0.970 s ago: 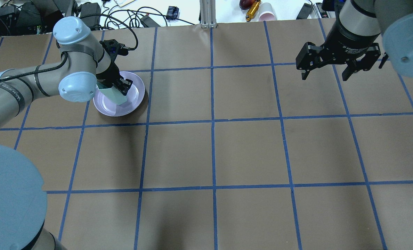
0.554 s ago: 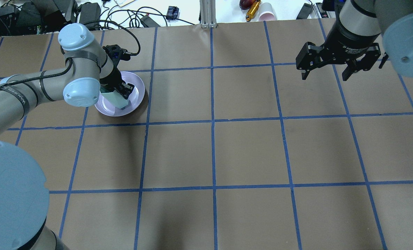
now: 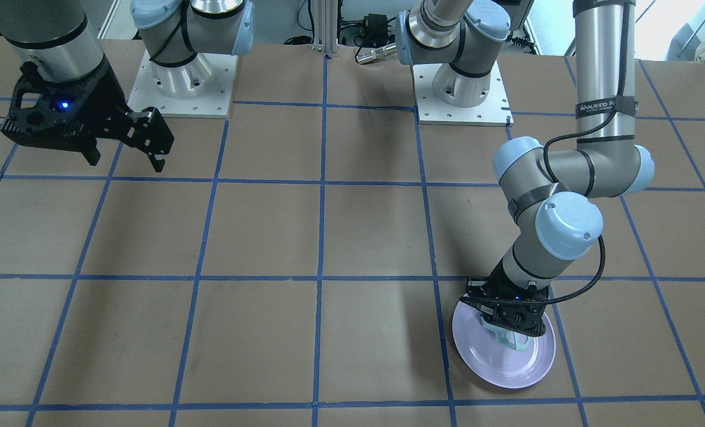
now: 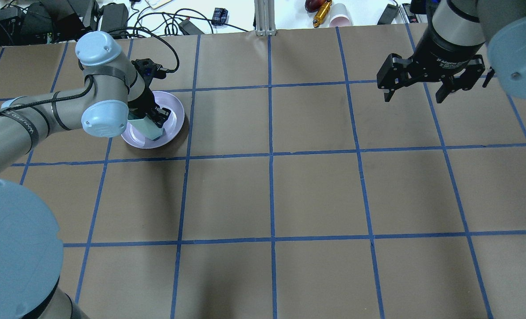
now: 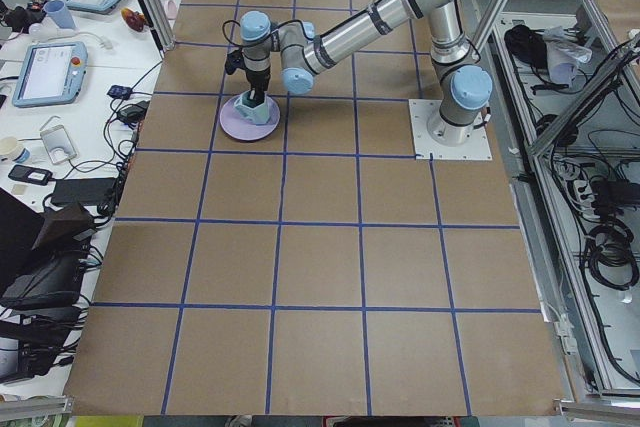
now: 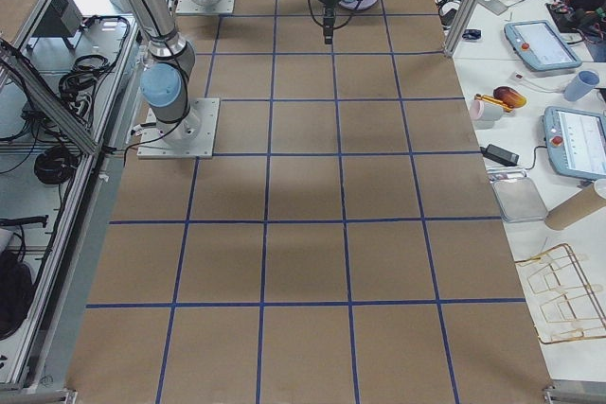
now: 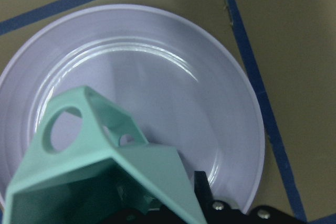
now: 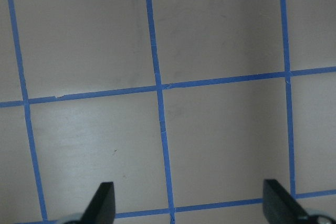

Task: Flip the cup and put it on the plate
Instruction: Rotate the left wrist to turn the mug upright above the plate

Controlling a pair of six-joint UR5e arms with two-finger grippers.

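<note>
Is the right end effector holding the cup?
No, the right end effector hangs open and empty, far from the cup over the plate.

Mint faceted cup (image 7: 105, 150) — tilted, handle showing — over the lavender plate (image 7: 210, 93).

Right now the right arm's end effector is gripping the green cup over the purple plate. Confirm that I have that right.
Not quite: the arm is wrong. The left end effector is gripping the green cup over the purple plate, as the overhead view shows. The right end effector hangs open and empty far across the table.
</note>
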